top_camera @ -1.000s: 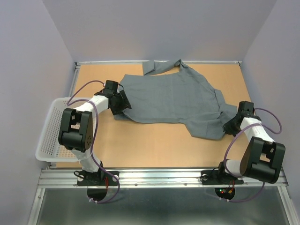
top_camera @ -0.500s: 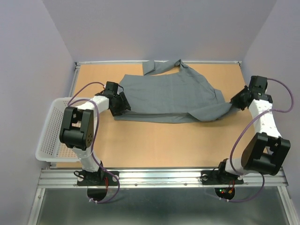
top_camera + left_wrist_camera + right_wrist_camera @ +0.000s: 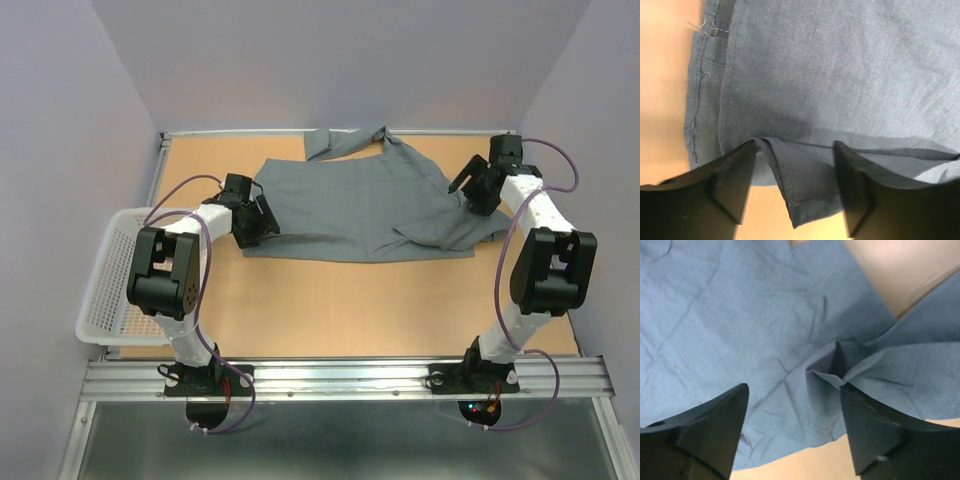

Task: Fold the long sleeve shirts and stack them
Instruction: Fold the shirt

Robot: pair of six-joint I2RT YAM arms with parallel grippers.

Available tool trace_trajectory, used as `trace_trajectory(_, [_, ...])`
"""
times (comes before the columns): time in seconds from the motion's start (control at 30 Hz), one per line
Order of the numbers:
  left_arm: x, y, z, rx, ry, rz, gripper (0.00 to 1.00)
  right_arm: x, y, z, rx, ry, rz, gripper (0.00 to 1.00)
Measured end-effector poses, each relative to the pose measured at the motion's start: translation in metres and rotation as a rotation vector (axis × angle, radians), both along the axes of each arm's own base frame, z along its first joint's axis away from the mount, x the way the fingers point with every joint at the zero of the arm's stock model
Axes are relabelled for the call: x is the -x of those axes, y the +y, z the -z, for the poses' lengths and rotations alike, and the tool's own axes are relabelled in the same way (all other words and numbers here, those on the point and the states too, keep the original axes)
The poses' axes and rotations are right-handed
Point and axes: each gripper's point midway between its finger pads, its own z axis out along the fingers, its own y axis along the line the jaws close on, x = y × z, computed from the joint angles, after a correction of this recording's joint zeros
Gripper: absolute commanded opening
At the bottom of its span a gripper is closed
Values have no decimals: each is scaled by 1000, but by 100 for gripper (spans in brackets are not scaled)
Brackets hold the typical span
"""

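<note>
The long sleeve shirt [image 3: 350,205] is grey and lies spread across the middle of the table, with one sleeve [image 3: 345,141] bunched at the far edge. My left gripper [image 3: 262,222] sits at the shirt's left edge. In the left wrist view it [image 3: 795,175] is open, and a hemmed flap of the shirt [image 3: 805,195] lies loose between its fingers [image 3: 735,185]. My right gripper [image 3: 470,188] hovers over the shirt's right part, which is folded inward. It [image 3: 792,405] is open above creased cloth [image 3: 740,315], with a small raised pucker [image 3: 837,362] close to its right finger.
A white mesh basket [image 3: 105,290] hangs off the table's left edge beside the left arm. Bare wooden tabletop [image 3: 330,310] shows in front of the shirt. A metal rail [image 3: 340,375] runs along the near edge, and lilac walls close in the sides and back.
My right gripper swung from the near right to the far right, dragging the shirt's right part inward over the body, then opened and let go. My left gripper opened slightly wider.
</note>
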Motion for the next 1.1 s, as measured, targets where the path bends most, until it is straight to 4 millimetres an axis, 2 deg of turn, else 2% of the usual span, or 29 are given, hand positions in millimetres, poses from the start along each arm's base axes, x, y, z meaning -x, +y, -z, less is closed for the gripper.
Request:
trace_trajectory(0.1, [-2, 4, -3, 4, -6, -19, 96, -1, -17, -4, 62, -6, 25, 85])
trace_trajectory(0.27, [-3, 23, -19, -23, -23, -71, 99, 5, -43, -20, 127, -30, 67, 86])
trace_trajectory(0.43, [-23, 36, -78, -56, -166, -101, 98, 11, -56, -50, 178, -93, 90, 85])
trace_trajectory(0.53, [-26, 24, -114, -45, -262, -66, 97, 14, -63, -58, 196, -107, 111, 82])
trace_trajectory(0.6, [-21, 6, -123, -35, -285, -15, 96, 20, -82, -55, 180, -107, 161, 80])
trace_trajectory(0.67, [-13, -19, -121, -26, -284, 59, 96, 34, -110, -39, 144, -85, 252, 78])
trace_trajectory(0.73, [-4, -43, -113, -21, -264, 133, 95, 62, -145, -11, 90, -28, 387, 76])
trace_trajectory(0.83, [10, -78, -91, -17, -215, 242, 95, 93, -166, 26, -3, 35, 513, 75])
trace_trajectory(0.93, [13, -91, -69, -24, -172, 285, 95, 98, -152, 53, -114, 49, 524, 74])
trace_trajectory(1.0, [11, -90, -54, -39, -147, 289, 95, 92, -142, 60, -157, 39, 504, 74])
trace_trajectory(1.1, [9, -88, -42, -54, -130, 290, 95, 80, -135, 62, -198, 1, 479, 74])
